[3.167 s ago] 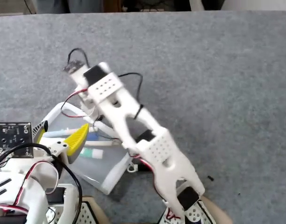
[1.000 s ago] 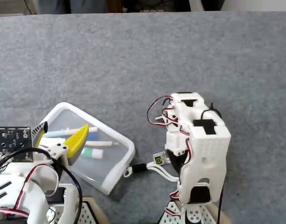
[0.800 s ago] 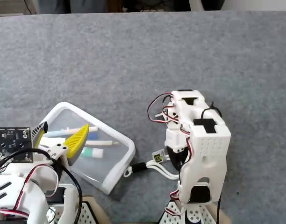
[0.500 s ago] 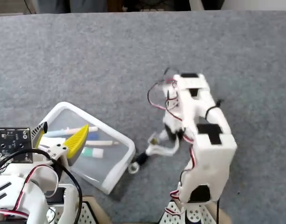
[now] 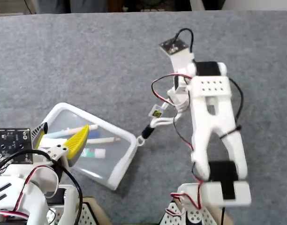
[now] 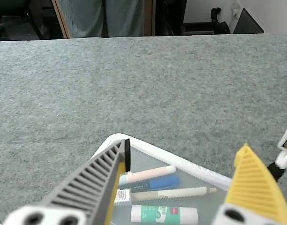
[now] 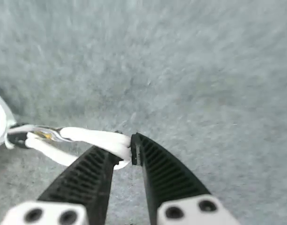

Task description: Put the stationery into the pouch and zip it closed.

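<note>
A clear pouch with a white zip edge (image 5: 127, 157) lies at the table's near left. Inside it lie pens (image 5: 103, 139) and a glue stick (image 5: 93, 153). My left gripper (image 5: 61, 133) hangs open just above the pouch; its wrist view shows the pouch rim (image 6: 190, 164), the pens (image 6: 171, 192) and the glue stick (image 6: 164, 214) between the grey and yellow fingers of the left gripper (image 6: 183, 150). My right gripper (image 7: 131, 146) is shut on the white pull cord (image 7: 82, 136). That cord (image 5: 155, 123) runs taut from the pouch's right corner to the right gripper (image 5: 175, 112).
Grey carpet-like cloth covers the table, with open room to the far side and right (image 5: 256, 56). A small yellow tag (image 5: 156, 113) hangs on the cord. The arm bases stand at the near edge (image 5: 200, 211).
The right arm unfolded from near its base and stretched away across the table, dragging the cord with it. The pouch's right corner slid farther from the bases. The left arm stayed put.
</note>
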`<state>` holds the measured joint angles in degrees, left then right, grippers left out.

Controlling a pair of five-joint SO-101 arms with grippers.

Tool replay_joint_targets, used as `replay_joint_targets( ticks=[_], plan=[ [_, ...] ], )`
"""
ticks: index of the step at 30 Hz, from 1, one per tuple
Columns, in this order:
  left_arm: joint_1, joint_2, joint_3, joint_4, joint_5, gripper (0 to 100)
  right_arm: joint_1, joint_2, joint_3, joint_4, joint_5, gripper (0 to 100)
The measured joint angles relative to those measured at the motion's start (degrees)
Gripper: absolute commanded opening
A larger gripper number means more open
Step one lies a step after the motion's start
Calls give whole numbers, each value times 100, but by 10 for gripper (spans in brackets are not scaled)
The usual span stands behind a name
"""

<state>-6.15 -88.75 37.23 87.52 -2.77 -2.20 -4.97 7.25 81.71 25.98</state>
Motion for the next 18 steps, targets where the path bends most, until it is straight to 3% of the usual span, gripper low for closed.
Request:
replay_joint_targets(
  ticks=[18],
  plan=[
    [0, 0, 0, -132, 0, 361, 0, -3147, 264, -1371, 26, 12]
  ],
)
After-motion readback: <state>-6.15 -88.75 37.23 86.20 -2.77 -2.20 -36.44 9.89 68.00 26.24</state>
